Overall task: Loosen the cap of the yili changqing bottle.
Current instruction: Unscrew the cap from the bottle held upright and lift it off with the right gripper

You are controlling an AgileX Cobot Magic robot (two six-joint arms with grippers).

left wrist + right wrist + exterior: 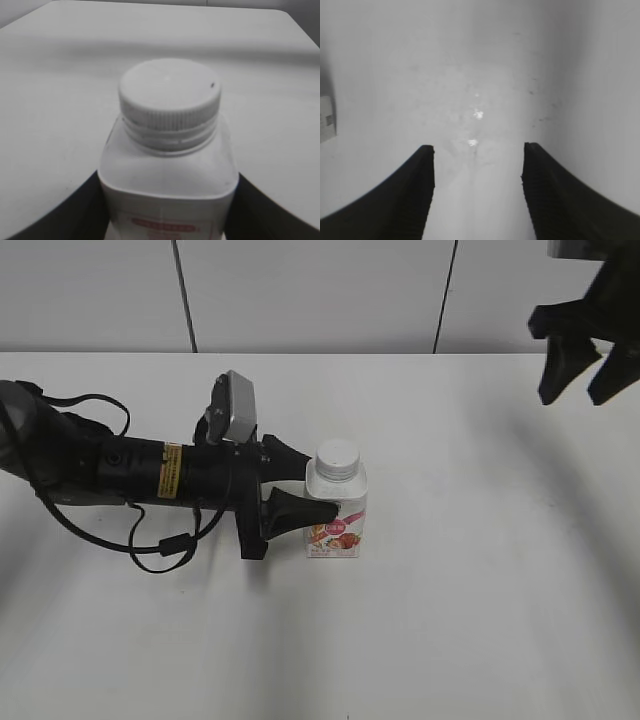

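The yili changqing bottle [337, 518] stands upright mid-table, white with a pink-red label. Its ribbed white cap [337, 458] sits on the neck. My left gripper [314, 483] reaches in from the left, shut on the bottle's body below the shoulders. The left wrist view shows the cap [169, 92] close up and the bottle [167, 172] with a dark jaw touching each side. My right gripper [580, 380] hangs open and empty high at the top right, far from the bottle. In the right wrist view its jaws [477, 150] are spread over bare table.
The white table [480, 620] runs back to a panelled wall [320, 290]. The left arm's black cable [160, 545] loops on the table beside the arm. A small white labelled thing [326, 117] shows at the left edge of the right wrist view.
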